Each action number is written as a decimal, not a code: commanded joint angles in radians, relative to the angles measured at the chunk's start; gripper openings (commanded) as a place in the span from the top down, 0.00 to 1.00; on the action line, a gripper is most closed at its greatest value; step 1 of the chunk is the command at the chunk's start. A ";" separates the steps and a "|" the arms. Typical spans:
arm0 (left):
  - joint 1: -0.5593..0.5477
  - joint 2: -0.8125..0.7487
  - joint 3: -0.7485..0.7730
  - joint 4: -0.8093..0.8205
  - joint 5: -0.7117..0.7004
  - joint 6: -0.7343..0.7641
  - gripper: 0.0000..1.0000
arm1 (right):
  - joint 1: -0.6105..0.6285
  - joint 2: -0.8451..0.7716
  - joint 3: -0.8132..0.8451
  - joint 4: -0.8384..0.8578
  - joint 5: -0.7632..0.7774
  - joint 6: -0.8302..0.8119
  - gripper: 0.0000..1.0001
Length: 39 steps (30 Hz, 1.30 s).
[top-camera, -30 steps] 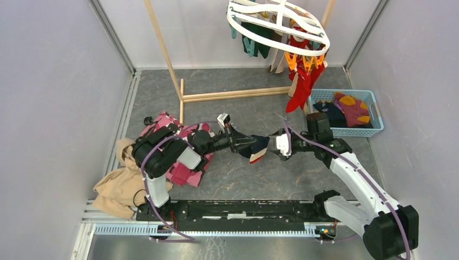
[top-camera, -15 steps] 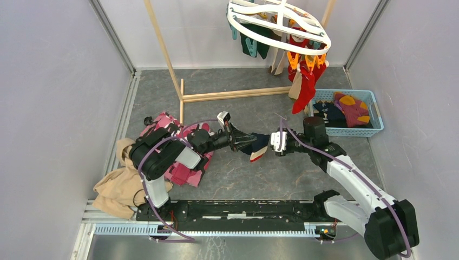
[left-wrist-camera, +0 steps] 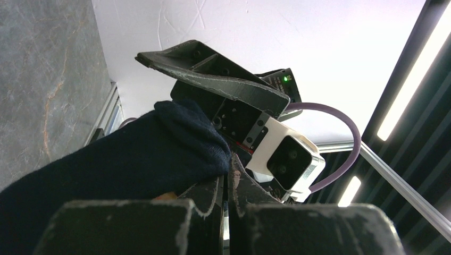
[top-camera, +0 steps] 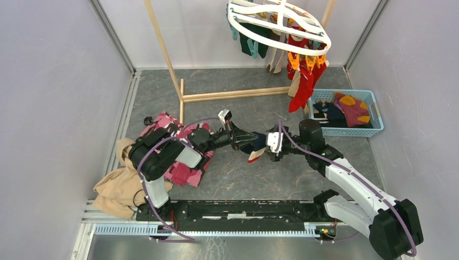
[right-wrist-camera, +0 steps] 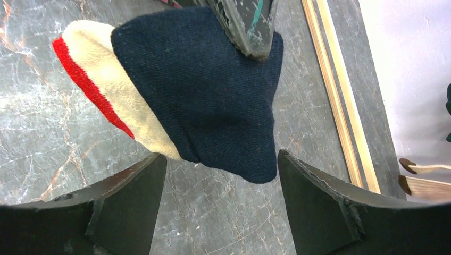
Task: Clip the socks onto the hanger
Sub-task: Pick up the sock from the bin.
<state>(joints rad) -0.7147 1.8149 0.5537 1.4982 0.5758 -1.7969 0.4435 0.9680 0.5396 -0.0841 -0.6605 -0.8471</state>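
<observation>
Socks (top-camera: 349, 108) lie in the blue basket (top-camera: 346, 131), and more hang on the white hanger (top-camera: 279, 16) by the wooden rack (top-camera: 233, 95). Left claw (top-camera: 249, 142) pinches a navy sock (right-wrist-camera: 207, 101) tight above the floor. Right claw (top-camera: 267, 146) has moved closer and is wide open around it, maybe not touching.

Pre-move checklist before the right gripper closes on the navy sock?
1. Left gripper shut on navy sock: ok.
2. Right gripper open: ok.
3. Sock's lower end between the right fingers: ok, seen in the right wrist view.
4. Left fingertip out of the right gripper's closing path: cannot tell.
5. Free clip on the hanger: cannot tell; the clips are too small in the top view.
</observation>
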 commanded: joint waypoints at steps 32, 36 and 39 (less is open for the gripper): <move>-0.014 0.128 0.067 0.238 -0.036 -0.035 0.98 | -0.004 0.003 0.107 0.011 -0.071 0.149 0.86; -0.009 0.122 0.059 0.239 -0.030 -0.019 0.93 | -0.007 0.003 0.124 -0.024 -0.108 0.150 1.00; 0.020 0.092 0.028 0.239 -0.022 0.030 0.82 | -0.026 0.005 0.136 -0.052 -0.166 0.169 1.00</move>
<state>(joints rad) -0.7185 1.9293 0.5961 1.4994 0.5339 -1.8019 0.4351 0.9710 0.6136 -0.1158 -0.7376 -0.7071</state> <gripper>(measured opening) 0.108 0.023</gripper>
